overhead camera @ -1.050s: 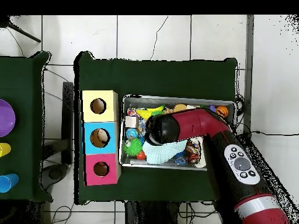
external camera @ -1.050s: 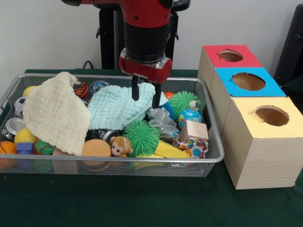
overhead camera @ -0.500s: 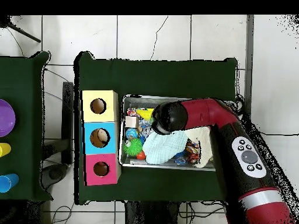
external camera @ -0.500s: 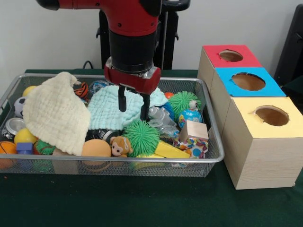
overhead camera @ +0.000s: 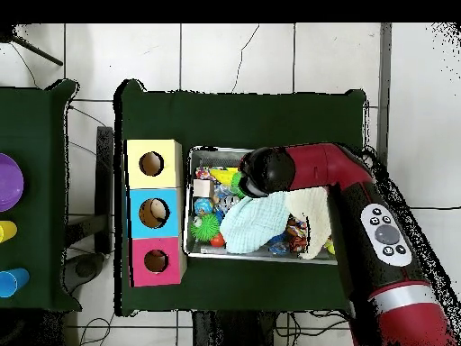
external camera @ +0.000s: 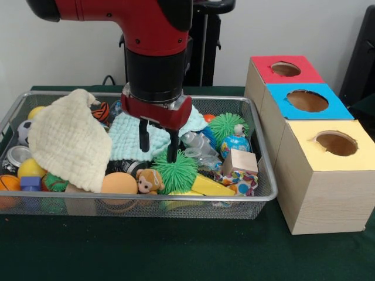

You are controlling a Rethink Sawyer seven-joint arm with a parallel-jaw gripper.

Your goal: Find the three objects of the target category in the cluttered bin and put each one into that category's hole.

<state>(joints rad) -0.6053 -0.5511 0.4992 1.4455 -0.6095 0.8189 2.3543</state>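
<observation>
My gripper (external camera: 156,146) hangs in the middle of the front view with its two dark fingers (external camera: 143,139) spread apart and nothing between them, their tips just above the front green spiky ball (external camera: 175,170) and in front of the pale mint cloth (external camera: 133,136). All of this sits in the wire mesh bin (external camera: 258,192) on the green counter (external camera: 176,252). At the left of the frame a cream cloth (external camera: 67,139) drapes over a heap of balls, with a yellow ball (external camera: 29,169) and a small soccer ball (external camera: 23,132) showing at its edges. Along the front of the bin, lower centre, lie an orange ball (external camera: 119,183), a small monkey toy (external camera: 149,180) and a yellow wedge (external camera: 210,186). Right of centre I see a second green spiky ball (external camera: 227,126), a little globe ball (external camera: 235,144) and a wooden block (external camera: 240,161) resting on a patterned item I cannot identify. At the right of the frame stand three wooden boxes in a row, each with a round hole in its top: the red-topped box (external camera: 284,69) farthest up, the blue-topped box (external camera: 306,100) in the middle and the yellow-topped box (external camera: 334,143) lowest. In the overhead view my red arm (overhead camera: 311,171) reaches in from the lower right over the bin (overhead camera: 191,248), and the boxes sit at the bin's left
</observation>
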